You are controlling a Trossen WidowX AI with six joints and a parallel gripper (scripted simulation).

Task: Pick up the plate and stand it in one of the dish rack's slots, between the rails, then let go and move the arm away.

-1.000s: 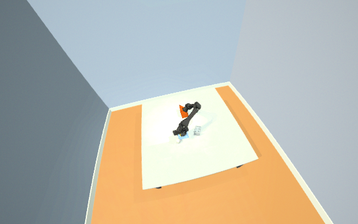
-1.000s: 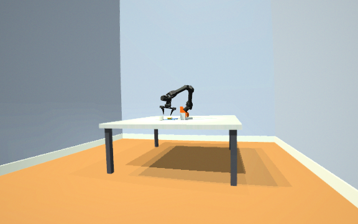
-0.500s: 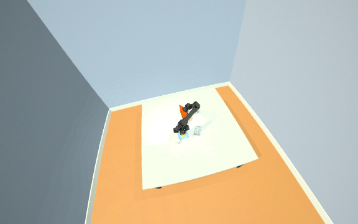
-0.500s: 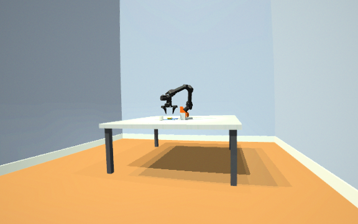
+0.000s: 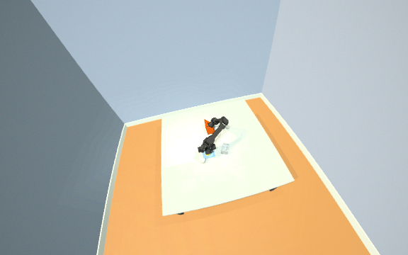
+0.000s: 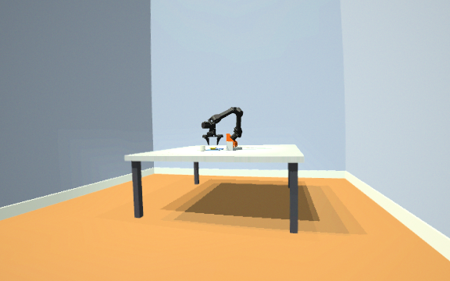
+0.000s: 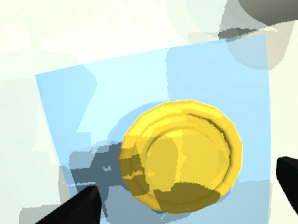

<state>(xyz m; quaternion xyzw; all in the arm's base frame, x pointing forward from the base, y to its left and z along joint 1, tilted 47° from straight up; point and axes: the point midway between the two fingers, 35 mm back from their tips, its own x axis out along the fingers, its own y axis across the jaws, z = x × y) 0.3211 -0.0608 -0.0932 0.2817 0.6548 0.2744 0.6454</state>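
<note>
From where I stand, the yellow plate (image 6: 213,148) (image 7: 187,157) is lying flat on the blue mat (image 5: 211,156) (image 6: 220,149) (image 7: 135,65), its raised rim facing up. The black gripper (image 5: 209,150) (image 6: 212,144) (image 7: 189,183) hangs above the mat with its fingers pointing down and spread wide, nothing between them; in the wrist view, one dark fingertip shows on either side of the plate. The arm (image 5: 217,134) (image 6: 225,114) rises on the far side of the mat in the top view, by an orange panel (image 5: 208,128) (image 6: 228,137), then bends over and reaches back above the mat. The pale grey dish rack (image 5: 224,148) (image 6: 230,146) stands on the table (image 5: 225,188) (image 6: 213,158) just to the right of the mat as the top view has it, apart from the plate. A small whitish cup (image 5: 203,160) (image 6: 202,148) sits near the mat's lower-left side in that same view.
</note>
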